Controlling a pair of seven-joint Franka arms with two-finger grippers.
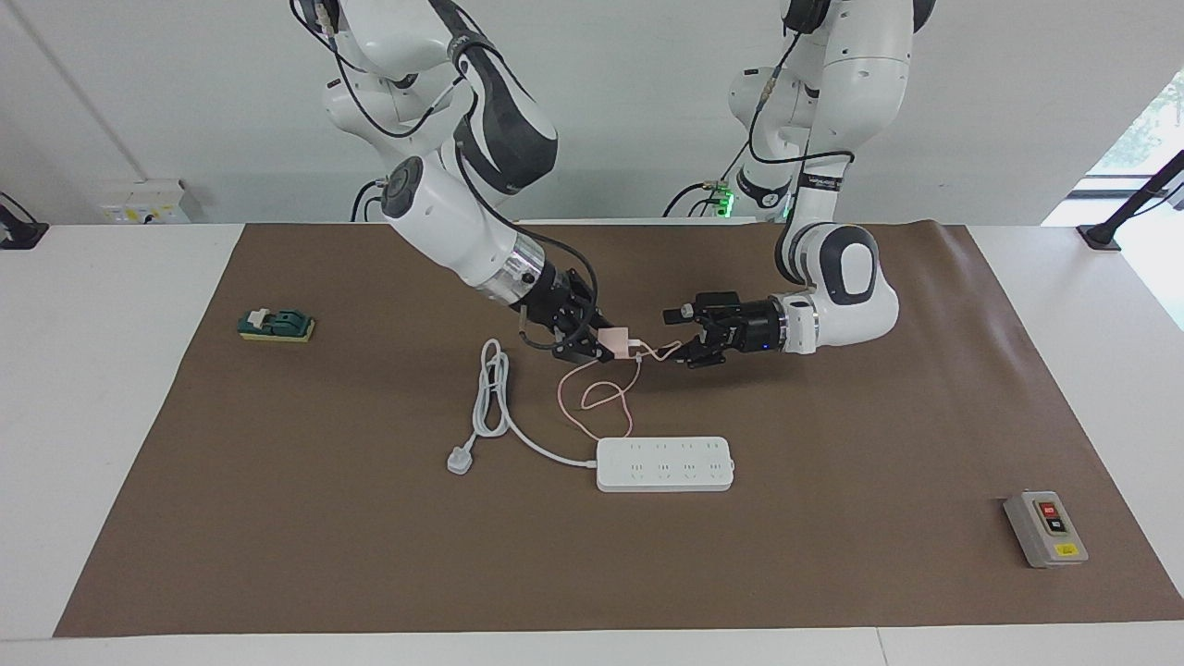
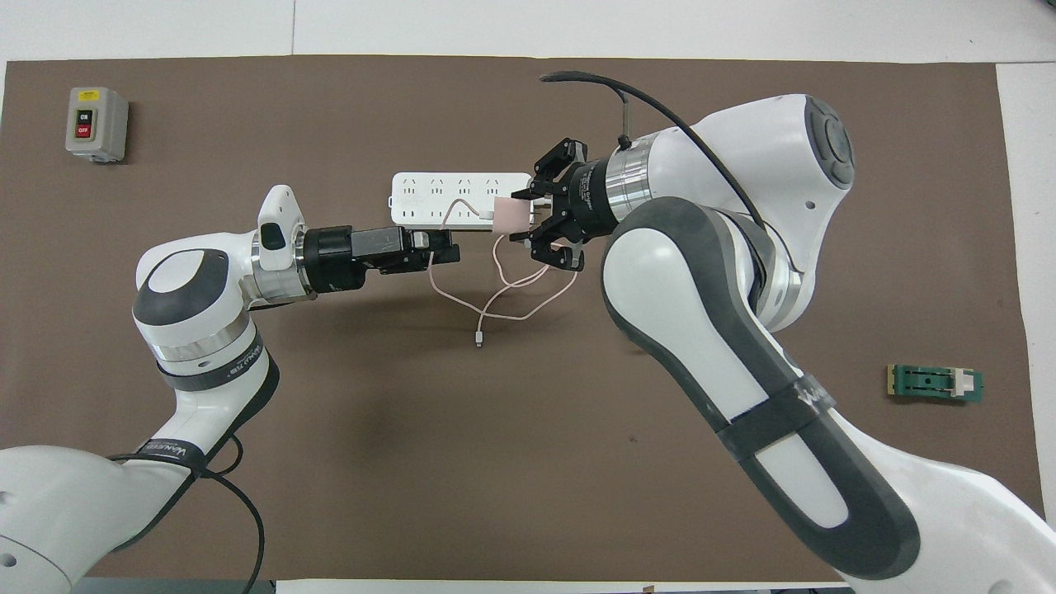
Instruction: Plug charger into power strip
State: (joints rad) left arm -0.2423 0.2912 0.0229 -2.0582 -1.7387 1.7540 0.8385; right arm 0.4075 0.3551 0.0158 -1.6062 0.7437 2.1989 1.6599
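My right gripper [image 1: 603,343] is shut on the charger [image 1: 616,337], a small pale pink cube, and holds it in the air over the brown mat. From above, the charger [image 2: 507,214] covers one end of the power strip [image 2: 437,198]. Its thin pink cable [image 1: 592,400] hangs from it, runs past my left gripper's tips and loops on the mat. My left gripper [image 1: 678,339] is open, level, and faces the charger a short way off. The power strip [image 1: 664,463] lies flat, farther from the robots than both grippers.
The strip's thick white cord [image 1: 490,393] and three-pin plug [image 1: 460,460] lie toward the right arm's end. A grey button box [image 1: 1045,529] sits at the left arm's end, a small green block [image 1: 276,325] at the right arm's end.
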